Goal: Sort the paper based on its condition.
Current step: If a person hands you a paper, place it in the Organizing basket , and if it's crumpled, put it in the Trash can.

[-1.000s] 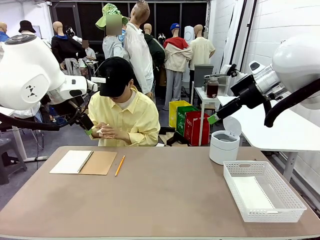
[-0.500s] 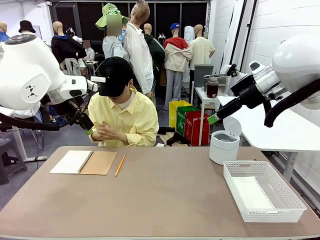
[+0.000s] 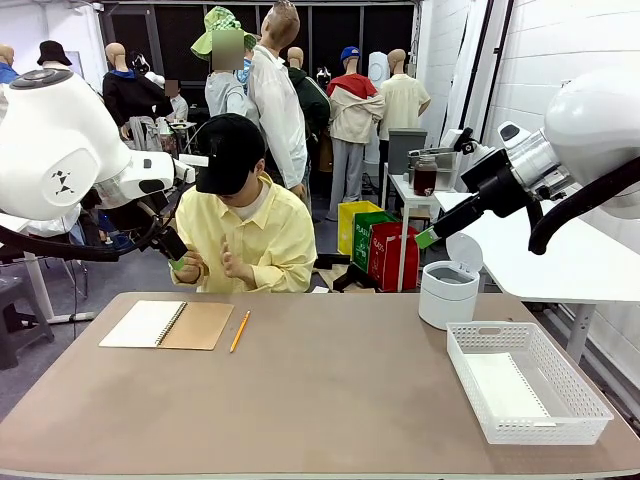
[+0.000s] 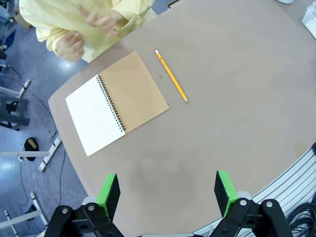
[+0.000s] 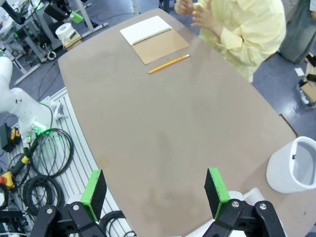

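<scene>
Both my pincers hung empty above the table (image 3: 330,400). The left pincer (image 4: 167,190) was spread wide over the near left corner, and the right pincer (image 5: 155,190) was just as wide over the bare middle. The only paper I could make out was one flat sheet (image 3: 505,385), lying inside the basket (image 3: 545,432) at near right. Farther off at left lay the notebook (image 3: 168,324), open to a white page, with the pencil (image 3: 240,330) just beside it. Beyond the basket stood the bin (image 3: 447,295), its lid up. At the far edge the person's hands (image 3: 236,266) were raised and apart; I could not tell whether they held a wad. The risks, as I judged them, began there. In the front view my left pincer's tip showed right beside one hand, so a reach for a hand-over could have struck fingers, though I could not read the depth between them. The blank notebook page could have been mistaken for a loose sheet and dragged. A sweep toward it could have rolled the pencil off the table. A wad dropped into the basket, or a smooth sheet into the bin, would have spoiled the sort. A flat sheet on the tabletop could have slipped from my pads.
</scene>
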You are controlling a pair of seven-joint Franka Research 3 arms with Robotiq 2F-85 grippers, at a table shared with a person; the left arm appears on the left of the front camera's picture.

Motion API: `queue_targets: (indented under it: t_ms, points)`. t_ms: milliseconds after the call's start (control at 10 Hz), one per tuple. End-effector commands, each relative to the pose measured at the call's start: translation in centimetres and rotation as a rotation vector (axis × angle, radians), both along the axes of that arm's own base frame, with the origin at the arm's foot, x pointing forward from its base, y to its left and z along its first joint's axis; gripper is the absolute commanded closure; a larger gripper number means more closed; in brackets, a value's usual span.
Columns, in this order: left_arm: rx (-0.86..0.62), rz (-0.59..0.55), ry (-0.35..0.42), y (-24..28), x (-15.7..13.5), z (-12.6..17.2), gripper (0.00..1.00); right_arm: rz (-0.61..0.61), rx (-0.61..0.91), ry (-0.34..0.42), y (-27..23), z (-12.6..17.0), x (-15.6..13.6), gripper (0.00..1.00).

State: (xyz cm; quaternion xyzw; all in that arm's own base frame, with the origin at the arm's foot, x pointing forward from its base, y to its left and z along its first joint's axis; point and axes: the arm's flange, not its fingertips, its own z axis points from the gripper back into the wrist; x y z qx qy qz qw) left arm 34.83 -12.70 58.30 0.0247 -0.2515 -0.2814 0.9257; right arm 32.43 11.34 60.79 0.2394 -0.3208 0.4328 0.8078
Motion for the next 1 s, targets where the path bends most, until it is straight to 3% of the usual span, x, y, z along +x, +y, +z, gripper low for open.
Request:
queue_targets:
  t_ms: [0,900]
  points:
    - [-0.003,-0.004,-0.005,0.06,0.02,0.01,0.0,0.004,0.004,0.005,-0.05,-0.02,0.01,0.0]
    - [-0.003,-0.004,-0.005,0.06,0.02,0.01,0.0,0.004,0.004,0.005,-0.05,-0.02,0.01,0.0]
